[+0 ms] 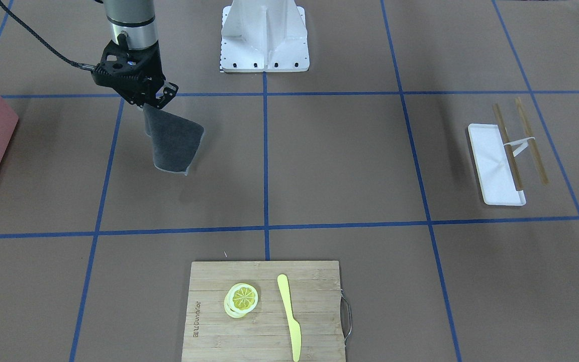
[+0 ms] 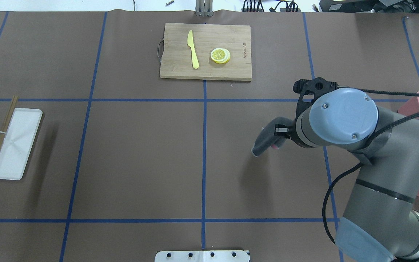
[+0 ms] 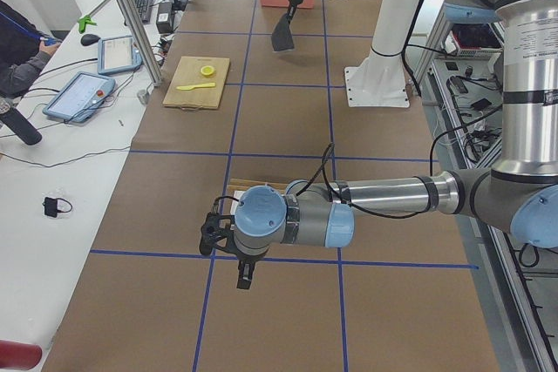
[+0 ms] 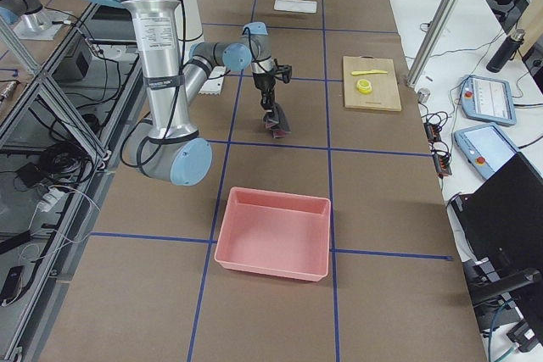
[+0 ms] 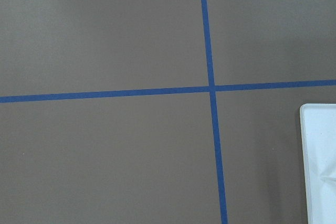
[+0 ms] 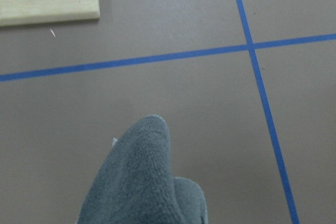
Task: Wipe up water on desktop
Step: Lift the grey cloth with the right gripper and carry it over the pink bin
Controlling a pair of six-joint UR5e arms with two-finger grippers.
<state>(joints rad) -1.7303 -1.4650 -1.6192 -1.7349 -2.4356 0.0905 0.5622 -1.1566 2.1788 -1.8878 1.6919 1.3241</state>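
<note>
My right end effector (image 1: 158, 98) holds a grey cloth (image 1: 175, 143) over the surface (image 1: 345, 161).
Its fingers are closed on the top edge of the soft, fleecy cloth, which hangs lengthwise downward as a folded flap. The matte brown surface with blue tape lines lies directly below, and the lower edge perhaps just touches it. I see no wet patch. My left end effector (image 3: 244, 278) is well apart, and I cannot tell how open it is.

One cloth (image 1: 174, 143), one board (image 1: 209, 311), one knife (image 1: 289, 317), two chopsticks (image 1: 538, 161).
</note>
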